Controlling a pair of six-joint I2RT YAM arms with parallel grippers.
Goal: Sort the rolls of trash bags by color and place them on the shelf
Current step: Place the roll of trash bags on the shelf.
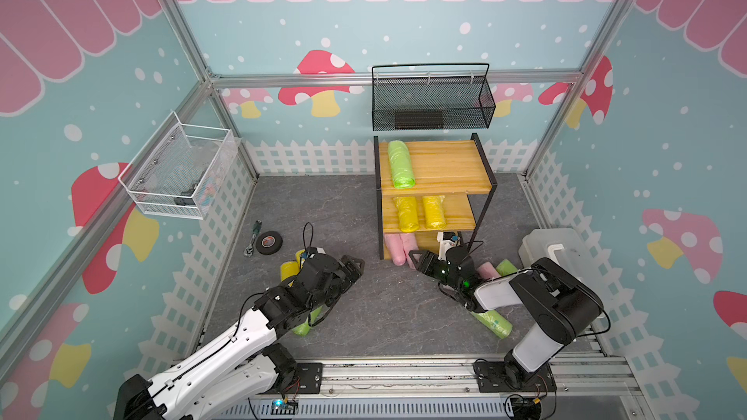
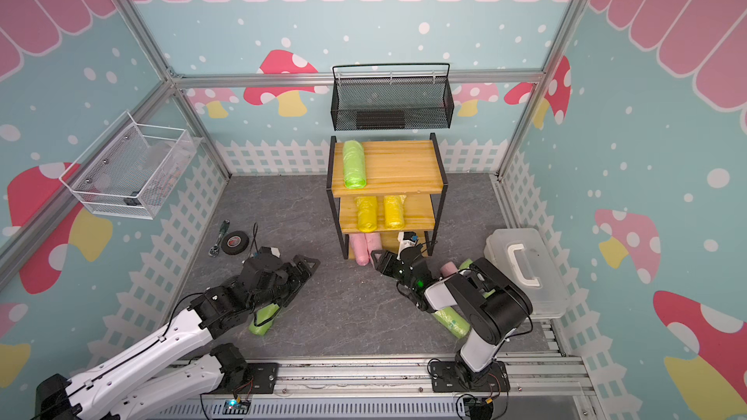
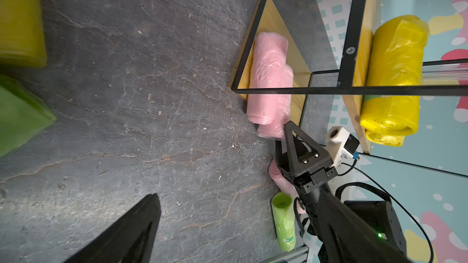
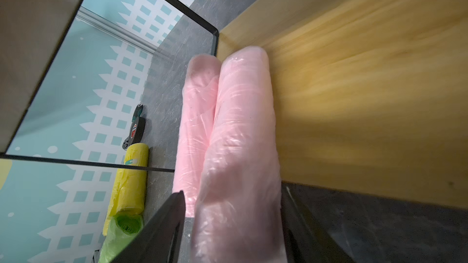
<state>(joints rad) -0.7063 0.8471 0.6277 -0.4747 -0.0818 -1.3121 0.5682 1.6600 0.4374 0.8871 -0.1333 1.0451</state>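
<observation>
The right gripper (image 4: 234, 191) straddled a crinkly pale pink roll (image 4: 240, 148), jaws parted and slack on one side. That soft cylinder lay against a second pink roll (image 4: 200, 122) at the left of the shelf (image 4: 354, 84), on its smooth bottom wooden board. The left gripper (image 1: 357, 268) hung wide open above the veined grey floor (image 1: 384, 317).

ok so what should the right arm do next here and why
Probably draw the right gripper straight back from the shelf. Its jaws stand apart on either side of the pink roll, which lies on the bottom board beside another pink roll. It looks placed, and a sideways move might drag it.
</observation>
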